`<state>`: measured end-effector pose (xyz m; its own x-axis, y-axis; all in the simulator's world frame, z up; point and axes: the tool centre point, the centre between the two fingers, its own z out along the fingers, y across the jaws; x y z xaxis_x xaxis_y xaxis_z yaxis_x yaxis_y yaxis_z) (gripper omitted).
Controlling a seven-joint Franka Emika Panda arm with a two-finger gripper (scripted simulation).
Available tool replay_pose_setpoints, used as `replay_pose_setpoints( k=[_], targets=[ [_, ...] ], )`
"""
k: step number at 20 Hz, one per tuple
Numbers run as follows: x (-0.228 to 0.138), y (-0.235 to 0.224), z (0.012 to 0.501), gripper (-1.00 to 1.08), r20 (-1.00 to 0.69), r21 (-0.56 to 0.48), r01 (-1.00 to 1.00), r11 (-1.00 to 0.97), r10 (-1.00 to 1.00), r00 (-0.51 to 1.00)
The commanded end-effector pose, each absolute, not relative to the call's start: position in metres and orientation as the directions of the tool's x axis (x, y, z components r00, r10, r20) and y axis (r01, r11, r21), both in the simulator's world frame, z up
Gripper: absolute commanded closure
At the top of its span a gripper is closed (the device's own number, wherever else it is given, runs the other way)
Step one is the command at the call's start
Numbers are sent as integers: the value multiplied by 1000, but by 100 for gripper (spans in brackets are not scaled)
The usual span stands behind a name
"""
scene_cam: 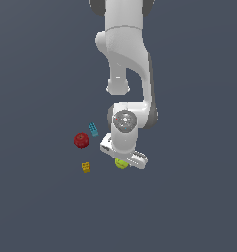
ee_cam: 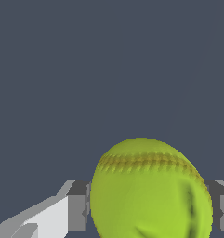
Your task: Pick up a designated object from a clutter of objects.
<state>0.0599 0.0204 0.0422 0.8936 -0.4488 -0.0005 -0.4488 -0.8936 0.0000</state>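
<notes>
The yellow-green ball (scene_cam: 121, 164) with a stitched curved seam sits under my hand, mostly hidden by it in the exterior view. In the wrist view the ball (ee_cam: 150, 190) fills the gap between my fingers (ee_cam: 78, 211), and both pads touch its sides. My gripper (scene_cam: 122, 165) is shut on the ball, low over the dark floor. Whether the ball is off the floor cannot be told. The rest of the clutter lies toward the exterior view's left: a dark red round object (scene_cam: 81, 140), a teal studded brick (scene_cam: 93, 129) and an orange-yellow block (scene_cam: 86, 167).
The white arm (scene_cam: 125, 54) rises above the hand from the top of the exterior view. The floor (scene_cam: 189, 197) is a plain dark grey surface.
</notes>
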Motion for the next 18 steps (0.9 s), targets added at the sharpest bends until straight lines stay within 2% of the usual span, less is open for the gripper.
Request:
replay_pose_setpoints(
  k=[1,11,18],
  targets=[
    [60,20,41,108,0,0,-449,-893,-449,893],
    [60,21,43,108,0,0,-449,-894,-449,894],
    [56,33,63,108,0,0,-449,-894,-449,894]
  ],
)
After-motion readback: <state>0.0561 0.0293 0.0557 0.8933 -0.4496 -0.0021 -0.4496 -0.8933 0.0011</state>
